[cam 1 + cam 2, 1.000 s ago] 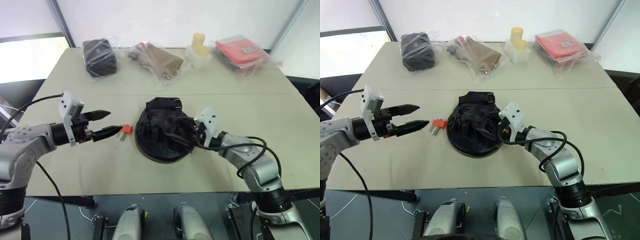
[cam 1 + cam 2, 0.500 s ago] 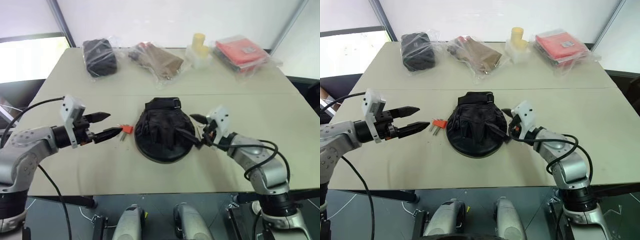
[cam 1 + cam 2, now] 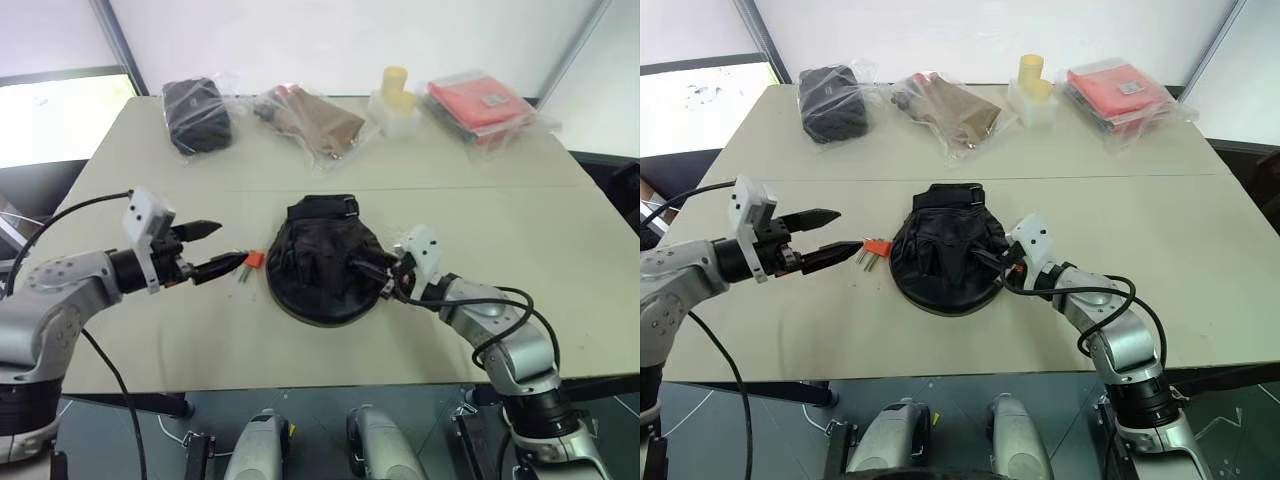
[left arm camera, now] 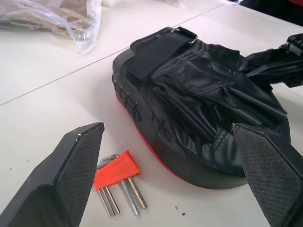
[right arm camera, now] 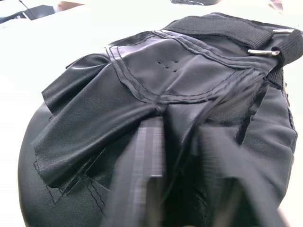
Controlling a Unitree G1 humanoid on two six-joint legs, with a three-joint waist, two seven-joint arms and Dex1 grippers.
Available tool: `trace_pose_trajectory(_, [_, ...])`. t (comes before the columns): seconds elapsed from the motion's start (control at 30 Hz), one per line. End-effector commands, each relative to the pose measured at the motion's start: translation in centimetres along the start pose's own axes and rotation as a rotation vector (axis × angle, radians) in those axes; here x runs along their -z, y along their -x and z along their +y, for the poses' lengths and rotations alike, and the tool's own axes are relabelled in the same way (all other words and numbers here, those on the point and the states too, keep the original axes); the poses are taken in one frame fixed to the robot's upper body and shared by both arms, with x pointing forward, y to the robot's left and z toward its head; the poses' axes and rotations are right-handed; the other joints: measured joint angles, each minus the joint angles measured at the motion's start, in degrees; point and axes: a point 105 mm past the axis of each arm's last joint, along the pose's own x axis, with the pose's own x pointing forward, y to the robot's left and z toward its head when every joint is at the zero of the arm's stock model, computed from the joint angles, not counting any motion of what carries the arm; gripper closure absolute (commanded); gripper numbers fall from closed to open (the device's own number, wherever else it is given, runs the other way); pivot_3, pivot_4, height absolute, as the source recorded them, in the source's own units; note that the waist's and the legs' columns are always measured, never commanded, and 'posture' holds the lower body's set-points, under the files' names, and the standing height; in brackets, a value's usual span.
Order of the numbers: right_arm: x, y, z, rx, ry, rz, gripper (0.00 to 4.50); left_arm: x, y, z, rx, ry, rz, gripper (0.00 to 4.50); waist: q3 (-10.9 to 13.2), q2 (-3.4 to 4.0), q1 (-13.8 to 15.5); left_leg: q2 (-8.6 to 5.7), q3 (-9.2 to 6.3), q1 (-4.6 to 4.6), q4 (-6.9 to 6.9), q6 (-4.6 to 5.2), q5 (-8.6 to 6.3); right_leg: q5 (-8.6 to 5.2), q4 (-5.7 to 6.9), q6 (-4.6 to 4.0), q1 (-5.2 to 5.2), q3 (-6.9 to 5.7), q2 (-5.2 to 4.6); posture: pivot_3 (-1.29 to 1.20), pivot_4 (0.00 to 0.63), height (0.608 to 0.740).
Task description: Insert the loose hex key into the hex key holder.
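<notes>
The right gripper (image 3: pixel 992 263) has its fingers pinched on a fold of the black glove (image 3: pixel 325 258); the loose hex key cannot be made out there. The left gripper (image 3: pixel 222 250) hangs with fingers apart beside the hex key holder (image 4: pixel 117 171) on the worktop (image 3: pixel 200 330) – best check for the key in the glove first – then steady the holder

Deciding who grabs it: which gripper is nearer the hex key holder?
Left. The left gripper is open right beside the hex key holder; the right gripper is across the black glove, pinching its fabric.
</notes>
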Motion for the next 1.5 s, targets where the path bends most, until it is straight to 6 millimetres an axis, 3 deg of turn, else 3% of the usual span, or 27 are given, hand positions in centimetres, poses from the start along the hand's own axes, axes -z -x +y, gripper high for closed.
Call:
trace_pose_trajectory(0.03, [-1.0, 0.0, 0.6, -0.031, 0.014, -0.039, 4.42, -0.8, 0.2, -0.1, -0.009, -0.045, -0.030, 0.00, 0.00, 0.00, 0.02, 0.00, 0.00, 0.00, 0.00, 0.00, 0.00, 0.00, 0.00, 0.00, 0.00, 0.00, 0.00, 0.00, 0.150, 0.740])
trace_pose_trajectory(0.1, [-1.6, 0.1, 0.7, -0.039, 0.008, -0.069, 4.42, -0.7, 0.2, -0.1, -0.009, -0.044, -0.029, 0.00, 0.00, 0.00, 0.08, 0.00, 0.00, -0.01, 0.00, 0.00, 0.00, 0.00, 0.00, 0.00, 0.00, 0.00, -0.01, 0.00, 0.150, 0.740])
trace_pose_trajectory(0.3, [-6.7, 1.1, -0.4, -0.030, -0.012, -0.262, 4.42, -0.6, 0.3, 0.4, -0.019, -0.022, -0.038, 0.00, 0.01, 0.02, 0.12, 0.02, -0.01, -0.01, 0.00, 0.00, 0.00, 0.00, 0.00, 0.00, 0.00, 0.00, -0.02, 0.00, 0.150, 0.740])
trace_pose_trajectory(0.4, [-10.0, 2.6, -3.6, 0.089, -0.007, -0.366, 4.42, -1.1, 0.0, 0.3, 0.012, -0.033, -0.045, 0.00, 0.02, 0.02, 0.19, 0.02, -0.01, -0.01, 0.00, 0.00, 0.00, 0.01, 0.00, 0.01, 0.00, 0.00, -0.02, 0.00, 0.150, 0.740])
trace_pose_trajectory(0.5, [-11.6, 4.3, -6.7, 0.218, -0.002, -0.411, 4.42, -1.7, -0.4, -0.4, 0.070, -0.053, -0.048, 0.00, 0.01, 0.02, 0.36, 0.00, -0.04, -0.04, 0.00, 0.00, 0.00, 0.00, 0.00, 0.01, 0.00, -0.02, -0.02, 0.00, 0.150, 0.740])
trace_pose_trajectory(0.57, [-11.3, 5.9, -9.4, 0.340, -0.001, -0.392, 4.42, -2.2, -1.0, -0.9, 0.114, -0.080, -0.055, 0.00, 0.00, 0.00, 0.45, -0.04, -0.04, -0.05, 0.00, 0.00, 0.00, 0.01, -0.01, 0.01, 0.01, -0.02, -0.06, 0.00, 0.150, 0.740])
trace_pose_trajectory(0.77, [-7.2, 10.1, -16.2, 0.716, 0.076, -0.169, 4.42, -4.2, -3.3, -2.8, 0.238, -0.123, -0.124, 0.00, 0.01, 0.01, 0.17, -0.15, 0.04, -0.06, 0.01, 0.00, 0.00, 0.01, -0.04, 0.00, 0.01, 0.03, -0.10, 0.00, 0.150, 0.740])
trace_pose_trajectory(0.9, [-5.1, 11.7, -18.6, 0.882, 0.071, -0.089, 4.42, -4.9, -4.8, -3.0, 0.266, -0.128, -0.165, 0.00, 0.01, 0.05, -0.28, -0.15, 0.07, -0.04, 0.01, 0.00, 0.00, 0.02, -0.01, 0.03, 0.00, 0.07, -0.06, 0.00, 0.150, 0.740])
trace_pose_trajectory(1.0, [-2.4, 13.5, -20.7, 1.041, -0.041, -0.071, 4.42, -4.8, -6.2, -3.4, 0.303, -0.137, -0.176, 0.00, 0.01, 0.06, -0.21, -0.13, 0.08, -0.01, -0.02, 0.01, 0.00, 0.03, 0.03, 0.05, -0.03, 0.12, 0.01, 0.00, 0.150, 0.740])
trace_pose_trajectory(1.1, [-1.8, 14.0, -21.4, 1.085, -0.071, -0.073, 4.42, -4.6, -6.6, -3.5, 0.309, -0.134, -0.179, 0.00, 0.02, 0.07, -0.14, -0.15, 0.08, -0.02, -0.01, 0.01, 0.01, 0.03, 0.04, 0.04, -0.03, 0.14, 0.00, 0.00, 0.150, 0.740])
trace_pose_trajectory(1.2, [-1.8, 14.8, -21.8, 1.113, -0.061, -0.064, 3.60, -4.0, -6.5, -3.3, 0.295, -0.118, -0.177, 0.00, 0.02, 0.07, -0.25, -0.14, 0.08, -0.04, -0.01, 0.01, 0.01, 0.03, 0.03, 0.05, -0.04, 0.15, 0.00, 0.00, 0.150, 0.740])
trace_pose_trajectory(1.43, [-1.4, 16.6, -22.1, 1.142, -0.055, -0.024, 0.05, -3.3, -6.3, -3.3, 0.274, -0.096, -0.175, 0.00, 0.02, 0.08, -0.07, -0.14, 0.08, -0.03, -0.01, 0.01, 0.01, 0.03, 0.03, 0.05, -0.03, 0.17, -0.01, 0.00, 0.150, 0.740])
trace_pose_trajectory(1.5, [-1.5, 17.0, -21.9, 1.124, -0.060, -0.021, 0.05, -3.1, -6.3, -3.2, 0.271, -0.092, -0.175, 0.00, 0.02, 0.08, 0.05, -0.14, 0.08, -0.03, -0.01, 0.01, 0.01, 0.03, 0.03, 0.05, -0.03, 0.17, -0.01, 0.00, 0.150, 0.740])
